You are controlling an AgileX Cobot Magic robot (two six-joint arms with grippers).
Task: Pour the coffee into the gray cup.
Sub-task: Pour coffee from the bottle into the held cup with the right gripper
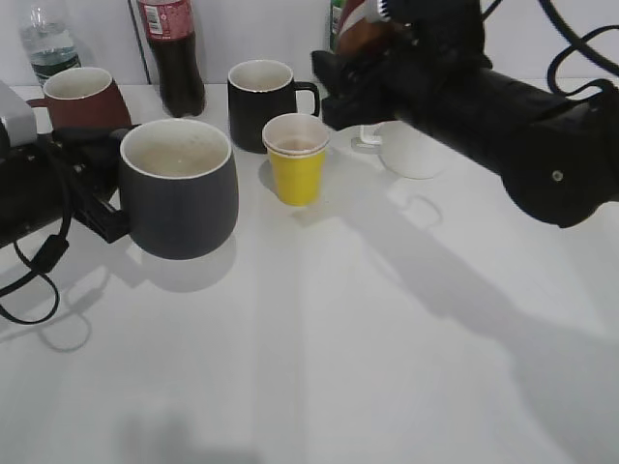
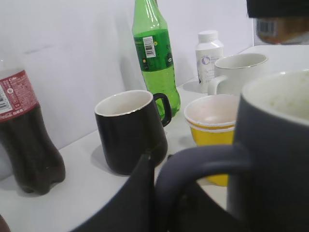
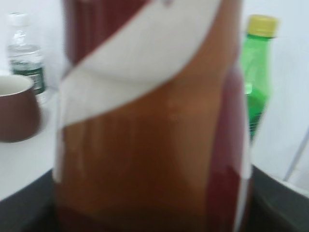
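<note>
- Near half of the white table (image 1: pixel 319 358): bare, carrying only arm shadows; widest free room lies here.
- Back of table crowded. Along the wall: water bottle (image 1: pixel 48 39), cola bottle (image 1: pixel 174 53), green bottle (image 2: pixel 155 50), white pill bottle (image 2: pixel 208 58).
- Cups, left to right in the exterior view: reddish-brown mug (image 1: pixel 82 97), gray cup (image 1: pixel 179 188), black mug (image 1: pixel 263 101), yellow paper cup (image 1: pixel 296 159), white mug (image 1: pixel 414 150).
- Gray cup is held upright, front-left of the cluster, mouth open upward; a gap separates it from the yellow paper cup.
- Left gripper (image 1: pixel 97 198): raised over the table's left side, arm lying nearly level. Fingers pinched together on the gray cup's loop handle (image 2: pixel 203 164).
- Right gripper (image 1: pixel 372 58): raised above the back row, over the gap between black mug and white mug; arm reaches in from the right edge.
- Right jaws clamped around the coffee bottle (image 3: pixel 149 125); its brown-orange-white label fills the right wrist view, blurred.
- Coffee bottle is off the table, well apart from the gray cup; tilt cannot be judged.
</note>
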